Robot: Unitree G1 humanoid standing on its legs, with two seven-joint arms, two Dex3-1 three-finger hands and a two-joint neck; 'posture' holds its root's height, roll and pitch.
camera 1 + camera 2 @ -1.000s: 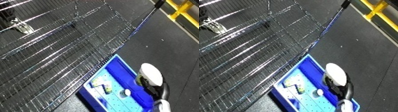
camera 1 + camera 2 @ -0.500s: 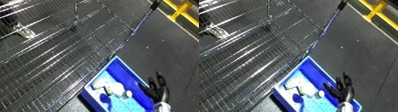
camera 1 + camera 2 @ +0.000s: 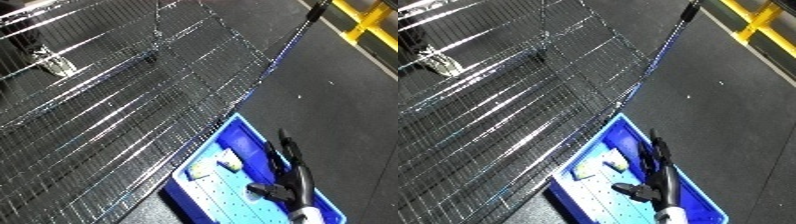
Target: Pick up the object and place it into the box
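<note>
My right hand (image 3: pixel 297 181) reaches over the blue bin (image 3: pixel 206 148) at the lower right, open, with its fingers (image 3: pixel 285 150) straight and pointing away from me and nothing held in it. Inside the bin lie two small pale items (image 3: pixel 229 161), just left of the hand. The white round object does not show in either view. A person's foot in a pale shoe shows beyond the wire grid at the upper left. My left hand is out of view.
A large wire-mesh surface (image 3: pixel 133 100) fills the left and middle, and its edge runs right beside the bin. Dark floor (image 3: pixel 736 110) lies to the right. A yellow barrier (image 3: pixel 369 22) stands at the top right.
A second ago my right hand held a white round object above the bin. The hand has since opened and holds nothing. The camera has shifted as well.
</note>
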